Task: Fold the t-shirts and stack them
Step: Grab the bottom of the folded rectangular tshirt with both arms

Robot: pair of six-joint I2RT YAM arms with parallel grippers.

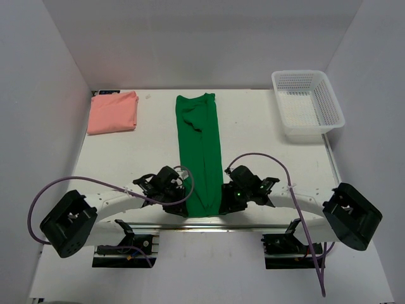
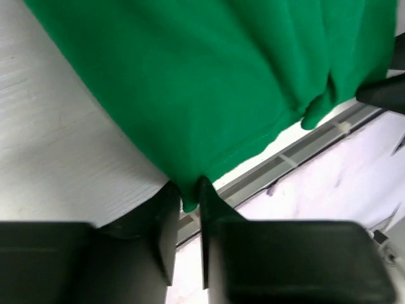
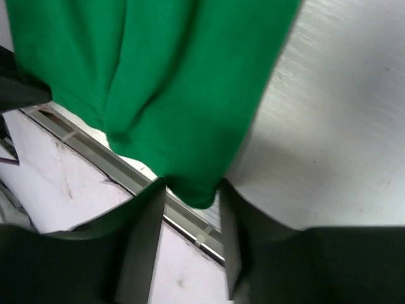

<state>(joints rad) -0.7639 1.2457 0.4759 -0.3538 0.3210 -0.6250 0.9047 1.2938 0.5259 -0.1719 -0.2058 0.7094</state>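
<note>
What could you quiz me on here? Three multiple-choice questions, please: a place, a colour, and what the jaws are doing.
1. Where is the pink t-shirt? A) in the basket B) folded at the table's far left corner C) on the green t-shirt
2. What colour is the basket? A) white B) blue C) black
3. What are the left jaws doing? A) open and empty B) gripping the basket C) pinching the green t-shirt's near hem
Answers: 1 B, the top view shows it there; 2 A, its mesh is white; 3 C, the left wrist view shows cloth pinched between them.
</note>
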